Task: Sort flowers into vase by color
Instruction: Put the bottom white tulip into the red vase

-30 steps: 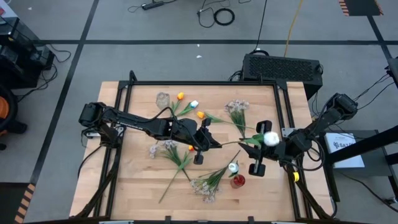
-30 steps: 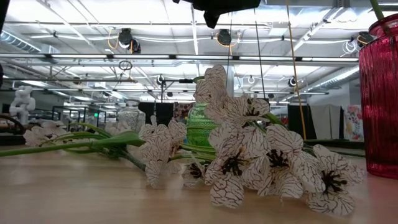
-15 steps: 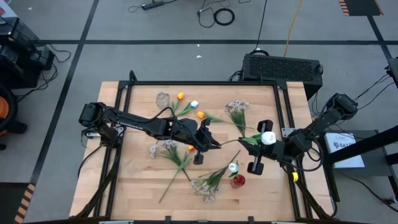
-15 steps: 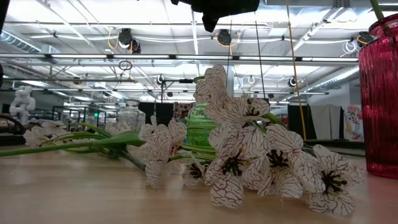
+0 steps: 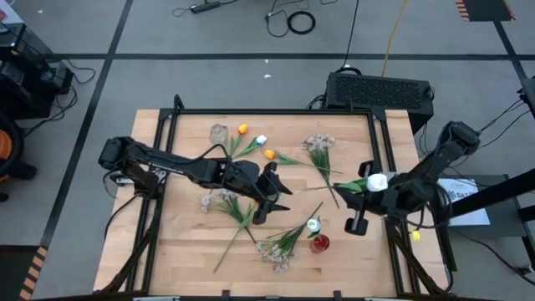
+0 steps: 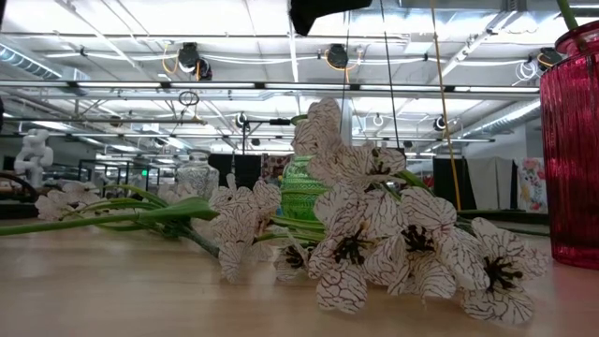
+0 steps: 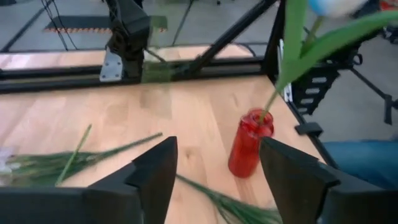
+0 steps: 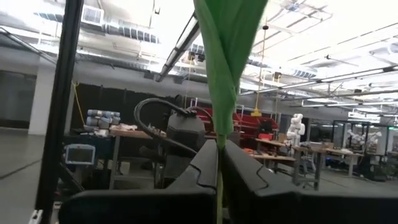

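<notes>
My right gripper (image 5: 368,199) hangs over the table's right part, shut on a white tulip (image 5: 376,181) with a broad green leaf (image 8: 227,56). My left gripper (image 7: 214,186) stands open above the table's middle, (image 5: 272,188) in the high view, with nothing between its fingers. Ahead of it stands a red vase (image 7: 249,143) with a green stem in it. Orange tulips (image 5: 269,155) lie at the far side by a clear vase (image 5: 219,132). Pale blossom sprays (image 6: 374,234) lie on the wood in front of a green vase (image 6: 301,187). My right gripper pinches the tulip's thin green stem (image 8: 219,158) between its two shut fingers, just below the leaf. The fingers lie level and across the stem. The stem slants in the hold, and the flower is lifted clear of the table.
More sprays lie at the far right (image 5: 318,146), at the middle left (image 5: 217,199) and by the near edge (image 5: 276,248). A black frame (image 5: 272,112) runs round the table. A black box (image 5: 380,88) sits beyond the far right corner.
My left gripper has opened, let go of the white tulip's stem and drawn back a little toward the table's left. My right gripper, shut on the stem, has carried the tulip toward the table's right edge.
</notes>
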